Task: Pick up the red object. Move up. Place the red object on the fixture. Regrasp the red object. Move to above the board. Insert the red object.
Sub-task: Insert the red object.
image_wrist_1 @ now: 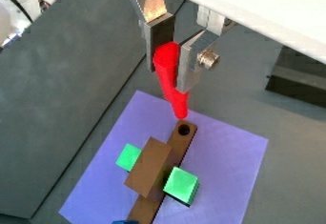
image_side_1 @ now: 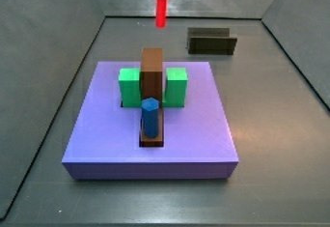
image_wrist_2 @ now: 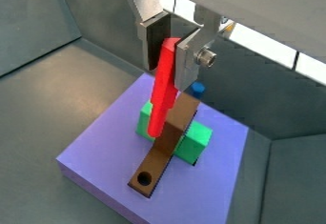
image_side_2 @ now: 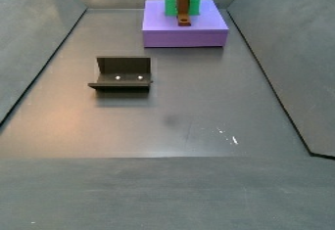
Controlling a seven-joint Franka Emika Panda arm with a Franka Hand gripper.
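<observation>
Hanging above the board (image_wrist_1: 223,166), the gripper (image_wrist_1: 178,49) pinches the one red object (image_wrist_1: 171,75) between its two silver fingers (image_wrist_1: 193,58), the peg pointing downward with its lower tip free in the air. In a wrist view that tip sits close over the round hole (image_wrist_1: 184,130) at the end of the brown bar (image_wrist_1: 159,171), though whether it has entered the hole cannot be told. In both wrist views the peg is gripped near its upper end, well clear of the slab.

In a side view only the peg (image_side_1: 161,1) shows, dropping in from the top of the frame over the far edge of the board (image_side_1: 194,134); the gripper itself is out of frame there.

The board carries one brown bar (image_side_1: 152,76) running from its far edge toward its near edge, two green blocks (image_side_1: 129,87) flanking the bar, one on each side, both close to it, and one blue peg (image_side_1: 151,117) standing upright on the bar's near end. The hole (image_wrist_2: 143,179) lies at the bar's opposite end.

One fixture (image_side_2: 120,73) stands on the grey floor (image_side_2: 170,126), well apart from the board (image_side_2: 185,30), and nothing rests on it. In a side view it (image_side_1: 211,42) sits beyond the board's far right corner, near the back wall.
</observation>
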